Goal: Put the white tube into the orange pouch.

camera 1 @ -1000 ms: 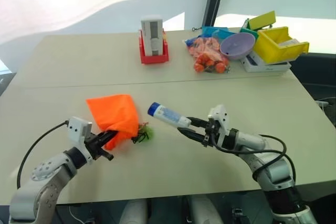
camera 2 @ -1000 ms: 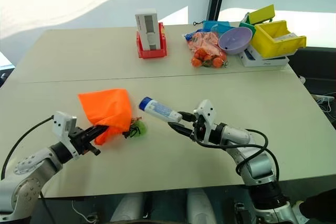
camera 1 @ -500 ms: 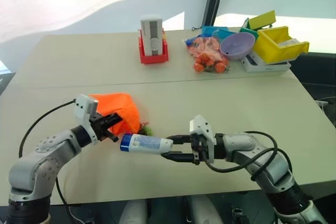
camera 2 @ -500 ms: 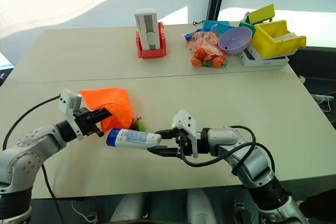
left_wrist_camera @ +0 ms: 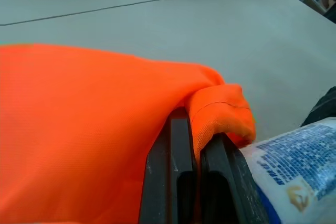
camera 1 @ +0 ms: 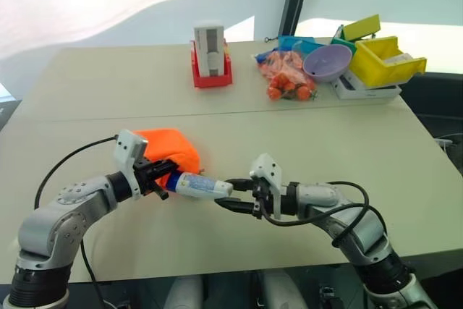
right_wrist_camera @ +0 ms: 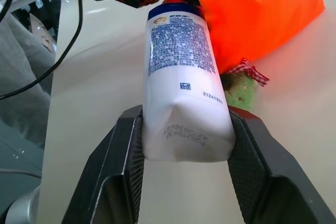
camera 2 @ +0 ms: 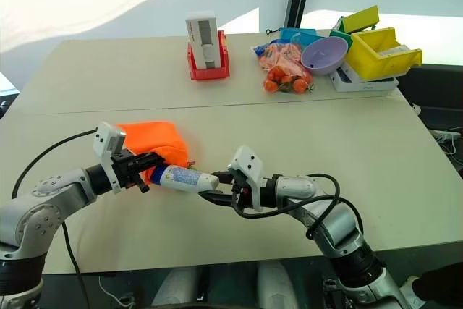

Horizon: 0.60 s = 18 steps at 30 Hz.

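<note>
The left gripper [camera 1: 163,179] is pinched together on a fold of the orange pouch [camera 1: 172,148], its two black fingers [left_wrist_camera: 173,182] pressed side by side with the fabric edge bunched between and over them. The rest of the pouch spreads out beyond and to the outer side of those fingers, partly lifted off the beige table [camera 1: 289,135].

The right gripper [camera 1: 230,195] is clamped on the crimped tail of the white tube [camera 1: 202,185], one black pad against each narrow side edge (the right wrist view shows this plainly). From that grip the tube reaches straight ahead toward the left gripper, lying close to level, and its blue cap [right_wrist_camera: 175,10] sits right at the left gripper's fingertips, against the gathered orange edge. Whether the cap has gone inside the pouch mouth or merely rests against the fabric I cannot tell, since the left fingers cover that spot.

Just below the tube, at the edge of the orange fabric, lies the pouch's green tag [right_wrist_camera: 239,88] with a small red-and-white checked bow.

Well beyond both grippers, along the far side of the table, stand a white-grey box in a red holder [camera 1: 211,70], a clear bag of small orange items [camera 1: 284,75], a purple bowl [camera 1: 327,61] and yellow bins [camera 1: 383,59].
</note>
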Motion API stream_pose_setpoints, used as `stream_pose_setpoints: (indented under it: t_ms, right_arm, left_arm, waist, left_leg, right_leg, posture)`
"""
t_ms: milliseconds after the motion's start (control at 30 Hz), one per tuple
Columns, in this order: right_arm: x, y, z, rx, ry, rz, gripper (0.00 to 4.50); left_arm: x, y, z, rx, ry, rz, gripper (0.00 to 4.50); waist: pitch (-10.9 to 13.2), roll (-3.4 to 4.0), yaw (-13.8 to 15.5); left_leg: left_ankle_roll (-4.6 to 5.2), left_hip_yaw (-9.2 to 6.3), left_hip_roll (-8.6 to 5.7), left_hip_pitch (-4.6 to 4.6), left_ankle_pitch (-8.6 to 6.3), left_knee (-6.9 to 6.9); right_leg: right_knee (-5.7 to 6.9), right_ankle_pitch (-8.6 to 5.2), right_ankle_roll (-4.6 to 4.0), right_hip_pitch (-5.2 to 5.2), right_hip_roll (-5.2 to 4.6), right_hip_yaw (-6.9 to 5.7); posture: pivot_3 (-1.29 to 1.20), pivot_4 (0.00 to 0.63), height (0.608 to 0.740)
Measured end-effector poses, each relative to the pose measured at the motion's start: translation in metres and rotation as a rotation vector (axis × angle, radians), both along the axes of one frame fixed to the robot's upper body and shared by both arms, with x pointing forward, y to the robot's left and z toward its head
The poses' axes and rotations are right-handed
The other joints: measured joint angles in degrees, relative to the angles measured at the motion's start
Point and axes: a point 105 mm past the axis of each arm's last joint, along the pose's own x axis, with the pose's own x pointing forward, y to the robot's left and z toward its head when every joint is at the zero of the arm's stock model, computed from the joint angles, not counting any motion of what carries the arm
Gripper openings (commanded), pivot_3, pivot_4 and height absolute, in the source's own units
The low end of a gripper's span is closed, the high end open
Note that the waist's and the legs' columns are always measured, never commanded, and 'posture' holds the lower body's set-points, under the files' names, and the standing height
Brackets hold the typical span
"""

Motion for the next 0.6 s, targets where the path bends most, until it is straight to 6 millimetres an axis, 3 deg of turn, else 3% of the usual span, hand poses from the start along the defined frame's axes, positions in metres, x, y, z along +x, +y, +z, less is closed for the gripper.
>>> stream_pose_setpoints:
  t_ms: [233, 467, 600]
  right_arm:
    - [0.019, -0.006, 0.006, 0.006, -0.017, -0.166, 1.77]
    - [0.031, 0.010, 0.015, 0.020, -0.027, -0.210, 1.77]
    - [0.034, 0.021, 0.012, 0.007, -0.010, -0.179, 1.77]
  left_arm:
    - [-0.006, -0.006, 0.000, 0.012, -0.003, -0.030, 0.00]
    - [-0.015, -0.032, -0.001, 0.004, 0.012, -0.119, 0.00]
    - [-0.016, -0.035, -0.004, -0.005, 0.022, -0.121, 0.00]
  waist:
    - [0.00, 0.00, 0.01]
    - [0.00, 0.01, -0.07]
    - [0.00, 0.01, -0.13]
  left_leg:
    - [0.00, 0.01, 0.02, -0.02, 0.00, 0.00]
    - [0.00, 0.00, 0.00, -0.11, 0.00, 0.00]
    - [0.00, 0.00, -0.02, -0.30, 0.00, 0.01]
  right_leg:
    - [0.00, 0.00, 0.00, -0.02, -0.01, 0.01]
    - [0.01, 0.00, 0.00, -0.11, -0.01, 0.01]
    - [0.02, 0.01, 0.01, -0.29, 0.00, 0.00]
  posture:
    - [0.00, 0.150, 0.740]
    - [0.00, 0.150, 0.740]
    - [0.00, 0.150, 0.740]
